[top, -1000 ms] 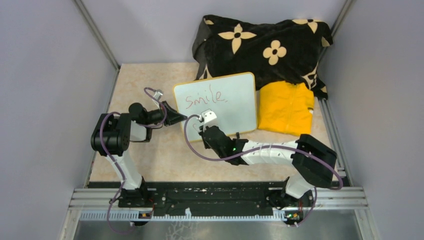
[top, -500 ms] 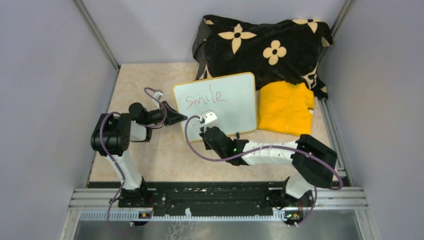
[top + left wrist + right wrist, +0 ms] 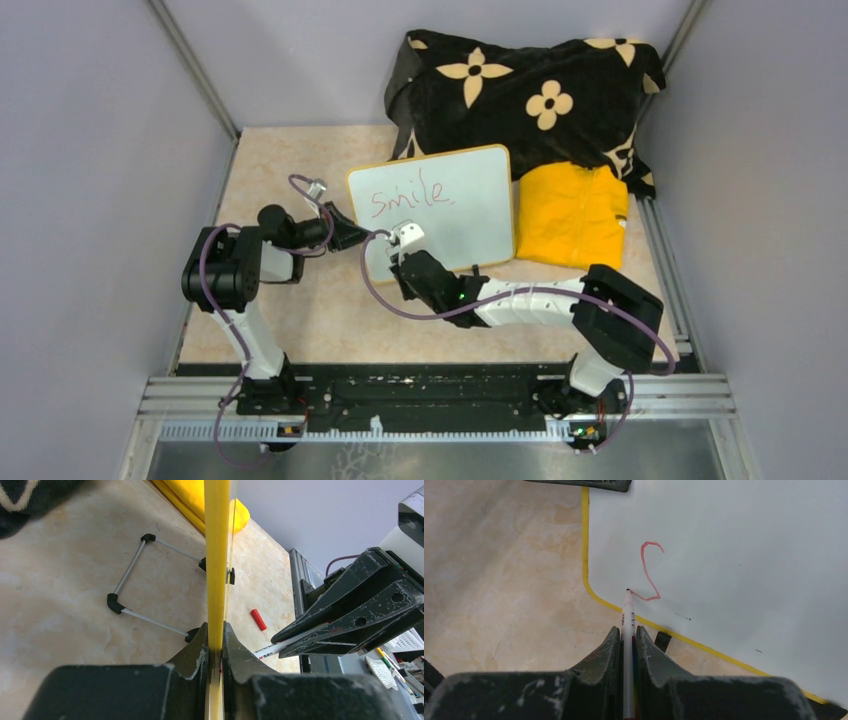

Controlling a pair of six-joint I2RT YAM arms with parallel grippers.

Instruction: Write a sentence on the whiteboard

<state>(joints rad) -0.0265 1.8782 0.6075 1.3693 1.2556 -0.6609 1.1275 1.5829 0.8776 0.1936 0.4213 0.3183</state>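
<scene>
- whiteboard [image 3: 432, 205] stands propped near the middle of the tabletop [image 3: 290, 170], face toward the arms, leaning back a bit
- behind it a wire stand [image 3: 145, 587] with black corner pieces rests on the tabletop, seen from the left wrist view
- left gripper [image 3: 215, 635]: jaws closed narrow on the board's yellow frame at its left edge, one finger on each face, board edge running straight up between them
- right gripper [image 3: 627, 632]: jaws pinched narrow around a marker [image 3: 627, 615], white barrel sticking out past the fingertips
- marker tip sits on the white surface near the board's lower left corner, just inside the frame, at the low end of a red curly stroke [image 3: 647, 572]
- the sentence [image 3: 410, 195]: only "smile" readable from the top view, red, upper half of the board; lower line is just that one stroke
- red cap [image 3: 258, 619] lies loose on the tabletop in front of the board, apart from both grippers
- yellow cloth [image 3: 573, 215] folded just beside the board's right edge
- black blanket [image 3: 520, 95] with cream flower print heaped behind board and cloth, against the back wall
- right arm reaches across from the right base, low over the tabletop
</scene>
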